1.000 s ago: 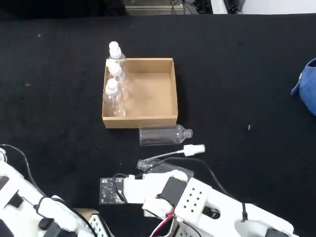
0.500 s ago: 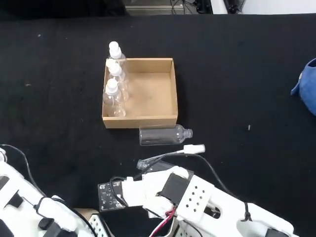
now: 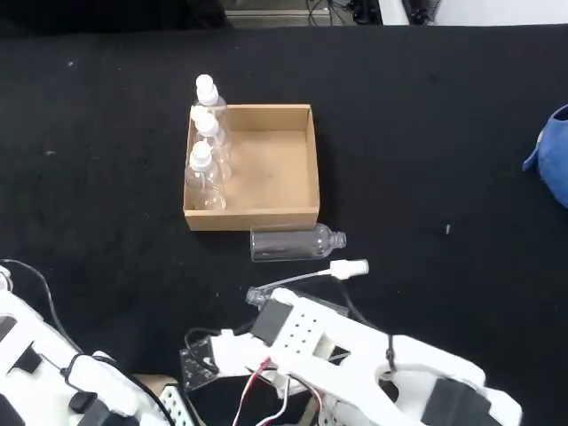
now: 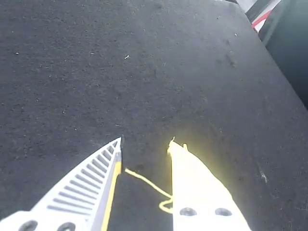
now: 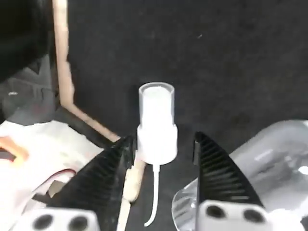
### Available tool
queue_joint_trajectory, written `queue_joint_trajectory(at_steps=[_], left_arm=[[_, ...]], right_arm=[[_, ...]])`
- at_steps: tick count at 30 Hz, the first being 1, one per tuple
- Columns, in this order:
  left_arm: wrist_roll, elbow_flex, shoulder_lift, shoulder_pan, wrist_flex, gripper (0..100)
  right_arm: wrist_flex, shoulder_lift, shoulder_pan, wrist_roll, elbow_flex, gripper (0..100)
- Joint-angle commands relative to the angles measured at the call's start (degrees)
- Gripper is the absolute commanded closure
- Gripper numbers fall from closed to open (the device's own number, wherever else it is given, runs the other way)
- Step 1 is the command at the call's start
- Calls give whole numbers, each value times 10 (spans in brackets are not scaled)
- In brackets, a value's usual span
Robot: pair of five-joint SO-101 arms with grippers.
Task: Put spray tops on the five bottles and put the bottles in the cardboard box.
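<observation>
The right gripper [image 5: 162, 138], jaws spread and empty, frames the spray top [image 5: 156, 126] lengthwise, its thin tube trailing back toward it.

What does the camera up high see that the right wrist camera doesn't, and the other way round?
High view: the cardboard box with three topped bottles standing along one of its walls, and a blue thing far off to the side. Right wrist view: the right tool up close, open around the spray top. Both: the bare bottle lying next to that spray top.
</observation>
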Motion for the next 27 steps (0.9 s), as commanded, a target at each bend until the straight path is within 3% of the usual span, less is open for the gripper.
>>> queue_joint_trajectory(at_steps=[1,5,10,14,20,27], left_arm=[[2,-32,-2,-6,-8,970],[2,-32,-2,-6,-8,970],[2,-32,-2,-6,-8,970],[2,-32,-2,-6,-8,970],[2,-30,-2,-6,-8,970],[2,-29,-2,-2,-5,970]], right_arm=[[-56,3,-5,-18,-1,815],[-159,3,-5,-47,61,843],[-180,3,-3,-44,59,991],[-117,2,28,-44,-5,989],[17,-14,144,-48,-189,988],[136,-153,275,-49,-305,988]])
